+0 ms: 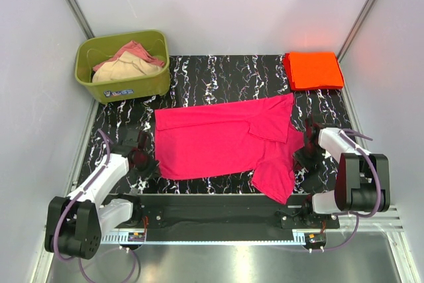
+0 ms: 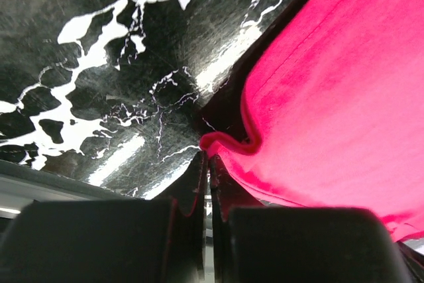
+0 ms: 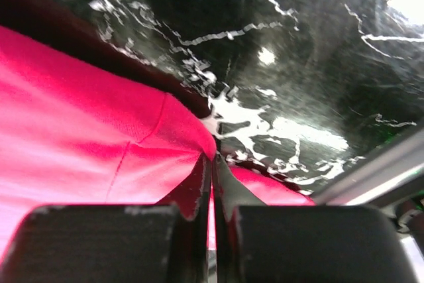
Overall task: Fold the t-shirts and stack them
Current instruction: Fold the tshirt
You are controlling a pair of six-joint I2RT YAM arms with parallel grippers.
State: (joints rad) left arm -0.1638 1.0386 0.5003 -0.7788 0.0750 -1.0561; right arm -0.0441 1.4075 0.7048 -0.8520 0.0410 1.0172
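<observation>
**Observer:** Where is the shirt lying from your jaws?

**Operator:** I am holding the pink t-shirt (image 1: 218,144) spread flat between both sets of jaws, with its long axis running from one set to the other. The left gripper (image 2: 207,158) is pinching shut on the hem edge, and the cloth is spreading away to its right. The right gripper (image 3: 213,157) is clamping shut on the shoulder edge, with cloth spreading to its left. I judge neither arm nearer.

**Observer:** What are you failing to see?

**Operator:** Both wrist views are hiding how deep the cloth is sitting between the jaws. The orange t-shirt (image 1: 313,69) is lying folded well beyond the right jaws. Clothes in the tub (image 1: 122,87), far beyond the left jaws, are hard to make out.
</observation>
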